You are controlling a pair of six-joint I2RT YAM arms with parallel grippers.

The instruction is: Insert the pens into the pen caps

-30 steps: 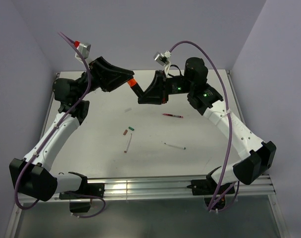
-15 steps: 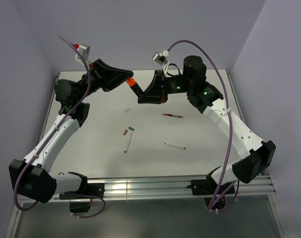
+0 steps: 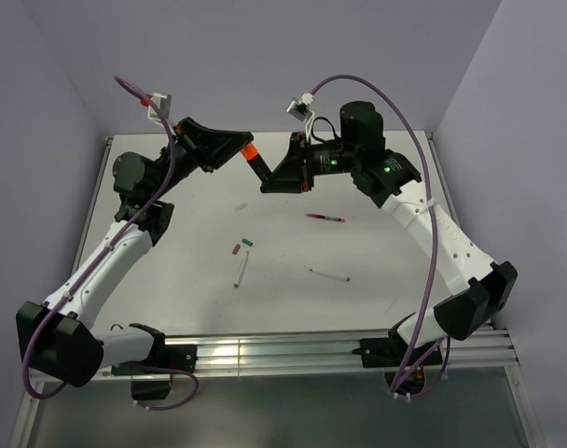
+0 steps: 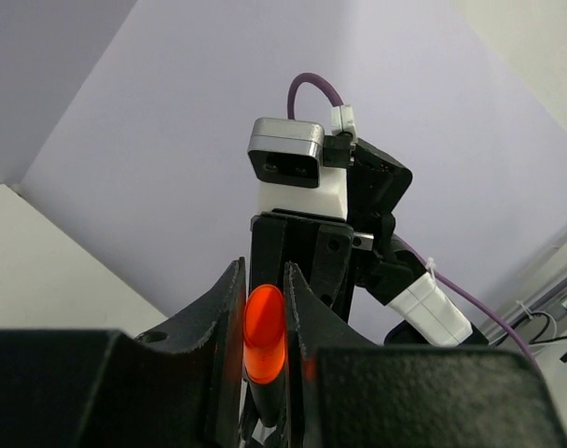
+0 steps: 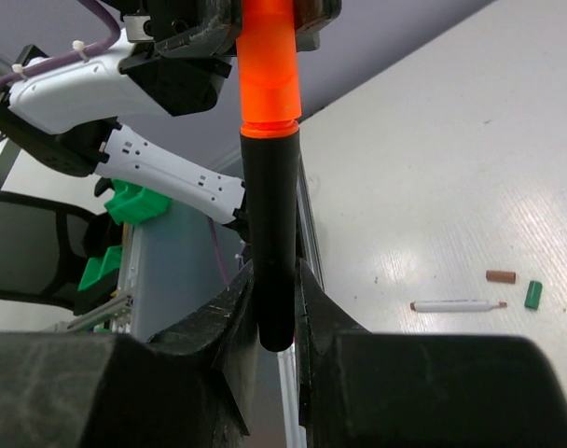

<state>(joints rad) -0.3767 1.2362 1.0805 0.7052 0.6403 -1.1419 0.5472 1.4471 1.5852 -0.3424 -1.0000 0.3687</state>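
Observation:
High over the table's back, my left gripper (image 3: 243, 149) (image 4: 263, 272) is shut on the orange cap (image 3: 249, 152) (image 4: 264, 331) (image 5: 268, 65). The cap sits on the end of the thick black marker (image 3: 261, 173) (image 5: 270, 233). My right gripper (image 3: 269, 183) (image 5: 274, 273) is shut on the marker's other end. On the table lie a dark red pen (image 3: 325, 217), two white pens (image 3: 241, 269) (image 3: 328, 275) (image 5: 456, 305), a brownish-red cap (image 3: 235, 249) (image 5: 500, 276) and a green cap (image 3: 247, 242) (image 5: 534, 295).
The white table (image 3: 190, 280) has a metal rail (image 3: 293, 353) along its near edge. Purple walls close it in at the back and sides. Both arms arch in from the table's sides and meet over its far middle.
My left jaws have closed on the orange cap. Both wrists have shifted slightly; marker and cap stay at the same spot.

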